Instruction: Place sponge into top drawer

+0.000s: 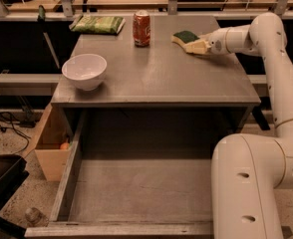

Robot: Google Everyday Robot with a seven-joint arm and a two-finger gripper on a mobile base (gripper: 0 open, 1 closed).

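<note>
on flat grey top (161, 78), tool (199, 46) at wavy sponge (185, 36).

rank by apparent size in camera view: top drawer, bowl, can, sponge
1. wide grey wooden top drawer, nearest camera
2. round white bowl
3. red soda can, green-topped yellow sponge: alike
pincer at the sponge, back right

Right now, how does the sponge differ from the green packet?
The sponge is small, dark green over pale foam; the green packet is larger, flat and patterned. The sponge is at back right with the gripper against it; the green packet lies back left, alone. Both are on the cabinet top, not in the open top drawer.
</note>
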